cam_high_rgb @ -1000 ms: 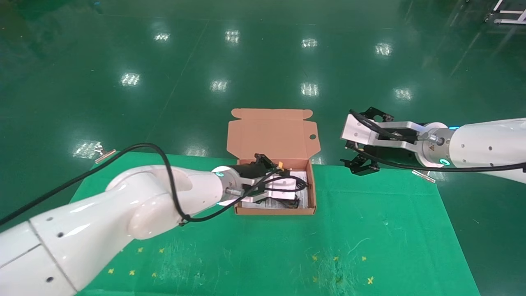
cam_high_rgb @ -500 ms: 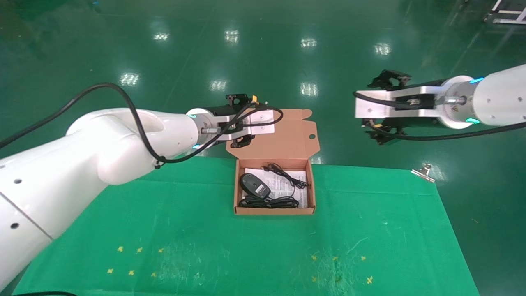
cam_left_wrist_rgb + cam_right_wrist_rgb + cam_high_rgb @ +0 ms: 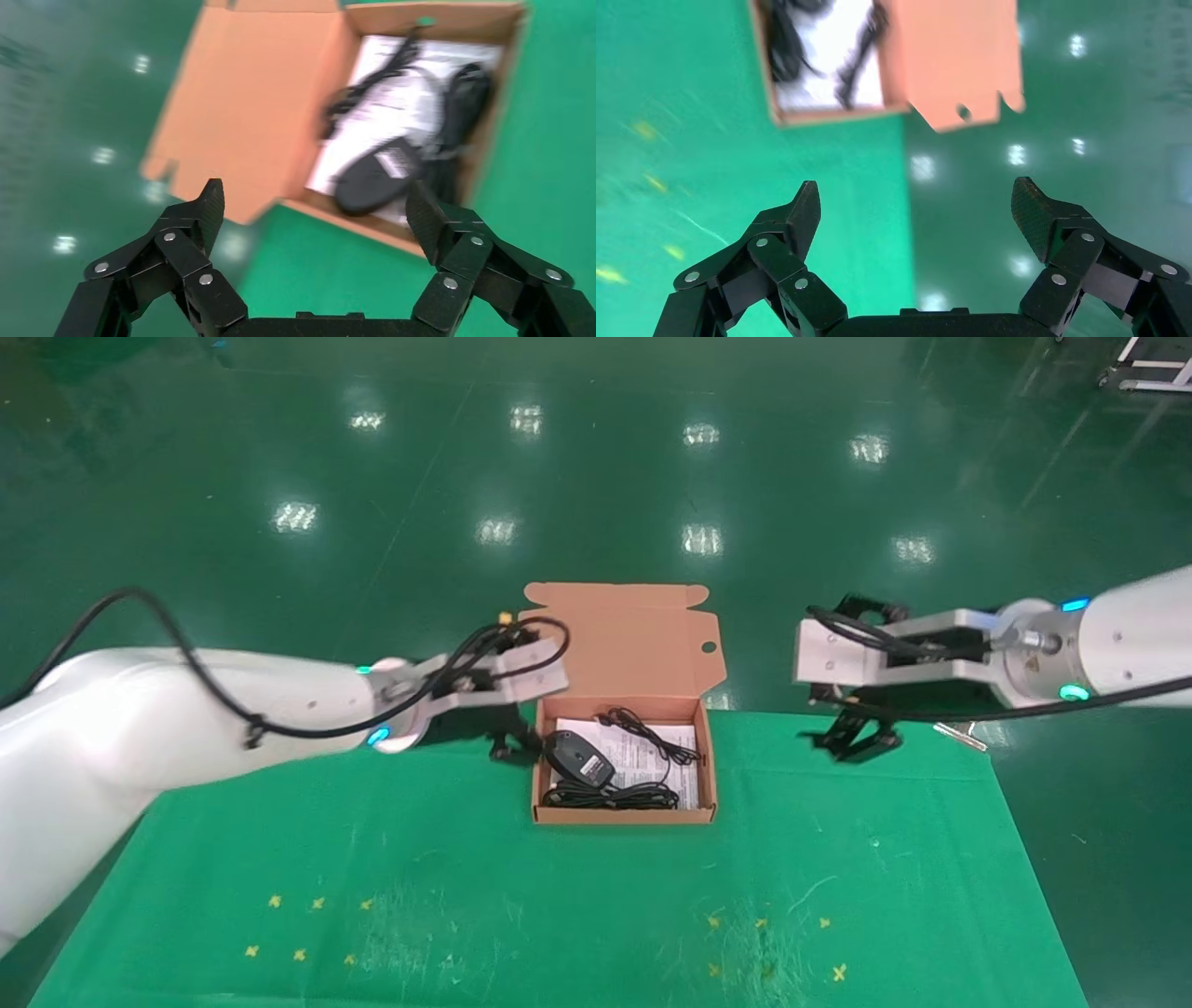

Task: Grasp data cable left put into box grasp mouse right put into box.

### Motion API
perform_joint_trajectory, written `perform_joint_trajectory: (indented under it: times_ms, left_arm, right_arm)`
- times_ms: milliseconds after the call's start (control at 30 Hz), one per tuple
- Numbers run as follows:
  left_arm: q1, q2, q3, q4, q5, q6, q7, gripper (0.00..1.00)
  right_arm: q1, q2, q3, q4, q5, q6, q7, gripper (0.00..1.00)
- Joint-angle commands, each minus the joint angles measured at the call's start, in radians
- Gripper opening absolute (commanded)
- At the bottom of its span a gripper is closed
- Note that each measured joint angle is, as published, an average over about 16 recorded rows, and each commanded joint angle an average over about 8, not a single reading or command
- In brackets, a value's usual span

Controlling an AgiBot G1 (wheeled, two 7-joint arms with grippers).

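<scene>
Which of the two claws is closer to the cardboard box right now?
The left claw: it hangs open right beside the box, by its left wall. The right claw, also open, is well off to the other side.

In the head view the left gripper [image 3: 507,747] is mostly hidden under its own wrist housing, just beside the box [image 3: 622,815]. The print on the white sheet [image 3: 684,791] is too small to read. Both wrist views smear the box contents: the mouse [image 3: 376,175] blurs, but the data cable [image 3: 460,105] shows apart from the mouse cord.
</scene>
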Motion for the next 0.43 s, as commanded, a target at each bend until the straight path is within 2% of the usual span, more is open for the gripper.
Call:
perform_joint_trajectory:
  times_ms: [33, 333, 433]
  left_arm:
    - [0.020, -0.024, -0.030, -0.015, -0.050, 0.032, 0.013, 1.00]
    - [0.111, -0.133, -0.168, -0.081, -0.274, 0.179, 0.070, 1.00]
    - [0.126, -0.151, -0.191, -0.092, -0.312, 0.203, 0.080, 1.00]
  right_arm:
    - [-0.027, 0.008, 0.031, 0.003, 0.043, -0.019, -0.008, 1.00]
    - [-0.151, 0.046, 0.171, 0.018, 0.235, -0.107, -0.044, 1.00]
    - [-0.172, 0.052, 0.194, 0.020, 0.267, -0.122, -0.050, 1.00]
